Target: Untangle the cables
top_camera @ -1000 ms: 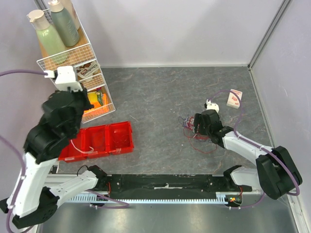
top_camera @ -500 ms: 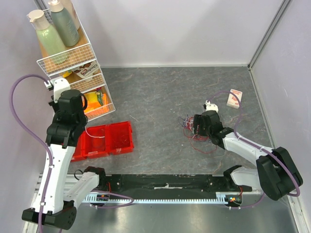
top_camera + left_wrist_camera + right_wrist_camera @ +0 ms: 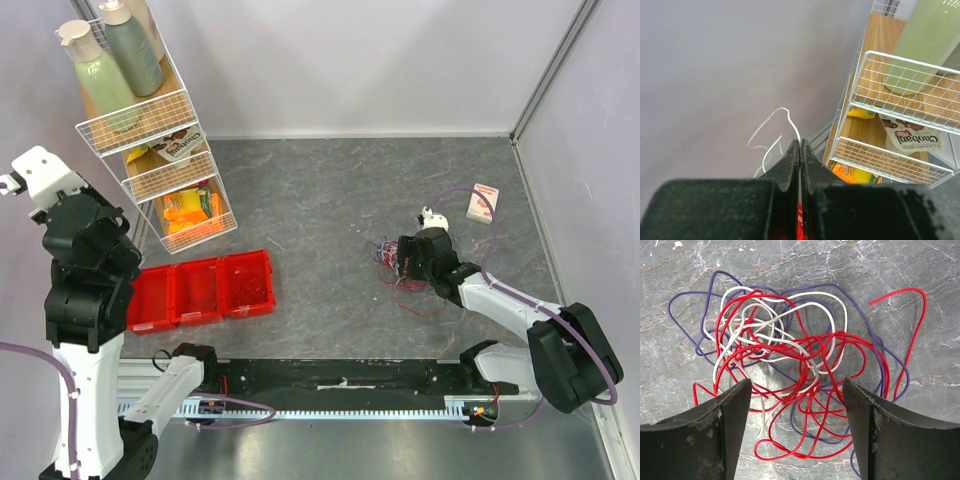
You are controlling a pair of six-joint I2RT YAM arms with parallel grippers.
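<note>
Tangle of cables [image 3: 790, 365] in three colours, red, dark purple and white, lies flat on the grey table [image 3: 890, 270] directly under the right gripper [image 3: 796, 385]. The heap has no single axis and spreads wider across the jaws than along them, and its strands cannot be counted. The jaws stand wide on either side of it, gripping nothing. One loose red end arcs beyond the outer finger. The left gripper [image 3: 799, 145], pinched tight, holds one white cable [image 3: 783, 109] that rises from its tips and loops back down beside a wire rack [image 3: 900, 120].
</note>
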